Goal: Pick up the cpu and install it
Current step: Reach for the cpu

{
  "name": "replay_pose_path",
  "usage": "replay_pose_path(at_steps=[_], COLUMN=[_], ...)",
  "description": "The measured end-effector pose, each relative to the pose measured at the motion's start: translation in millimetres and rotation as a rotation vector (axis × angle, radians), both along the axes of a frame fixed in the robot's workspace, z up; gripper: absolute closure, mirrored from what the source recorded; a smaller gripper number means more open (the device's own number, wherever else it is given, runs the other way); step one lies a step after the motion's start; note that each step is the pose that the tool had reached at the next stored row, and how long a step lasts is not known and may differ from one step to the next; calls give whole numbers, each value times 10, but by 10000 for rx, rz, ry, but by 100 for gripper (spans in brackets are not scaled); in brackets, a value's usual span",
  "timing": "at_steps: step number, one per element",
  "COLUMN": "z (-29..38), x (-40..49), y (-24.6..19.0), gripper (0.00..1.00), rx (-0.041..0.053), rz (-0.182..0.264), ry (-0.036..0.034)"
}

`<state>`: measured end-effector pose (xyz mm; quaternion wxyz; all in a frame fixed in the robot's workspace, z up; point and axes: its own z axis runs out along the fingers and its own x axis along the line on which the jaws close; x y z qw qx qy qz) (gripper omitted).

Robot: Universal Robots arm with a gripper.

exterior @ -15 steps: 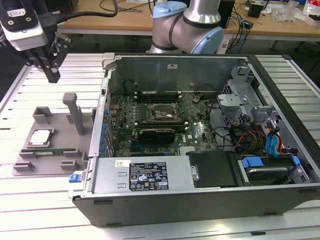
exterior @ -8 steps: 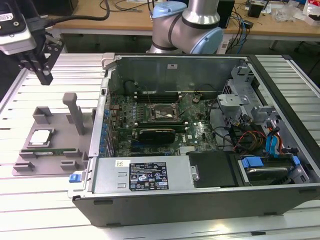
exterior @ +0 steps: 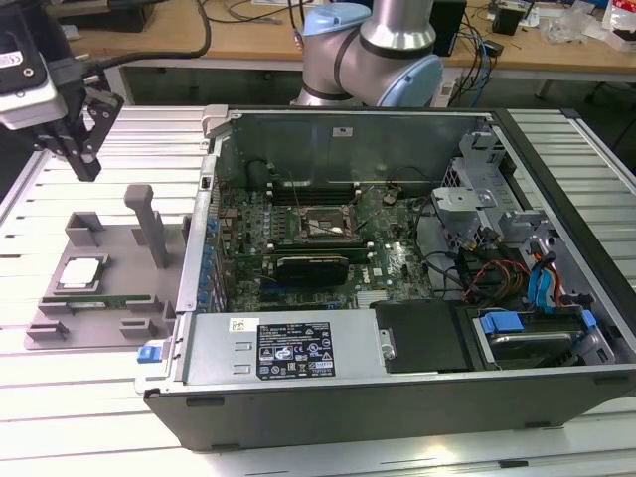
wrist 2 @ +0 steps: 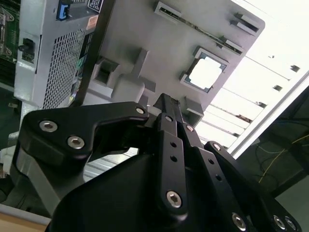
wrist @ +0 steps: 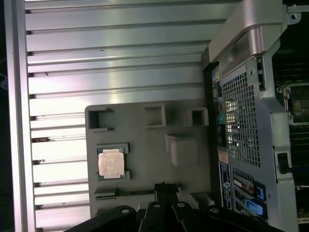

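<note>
gripper (exterior: 89, 167): closed up, holding nothing, hanging over the grey tray (exterior: 119, 248).
cpu (exterior: 81, 273): flat in its tray pocket, below the gripper, well apart.
socket (exterior: 326, 227): farther off, inside the open computer case (exterior: 397, 402); seems empty.
progress: nothing done; pick-up and install both left.
writing: sticker (exterior: 296, 350) on the case front, print not read.
</note>
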<state>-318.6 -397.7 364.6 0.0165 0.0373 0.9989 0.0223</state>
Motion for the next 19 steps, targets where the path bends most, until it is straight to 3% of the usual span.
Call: replay_pose_path(at_steps=[9,14,19], z=[-309,-440,-500], x=[-141,-198,-227], y=[4,4,4], gripper=[89,89,89], rx=[0,0,-2], rz=[1,0,1], ry=[0,0,2])
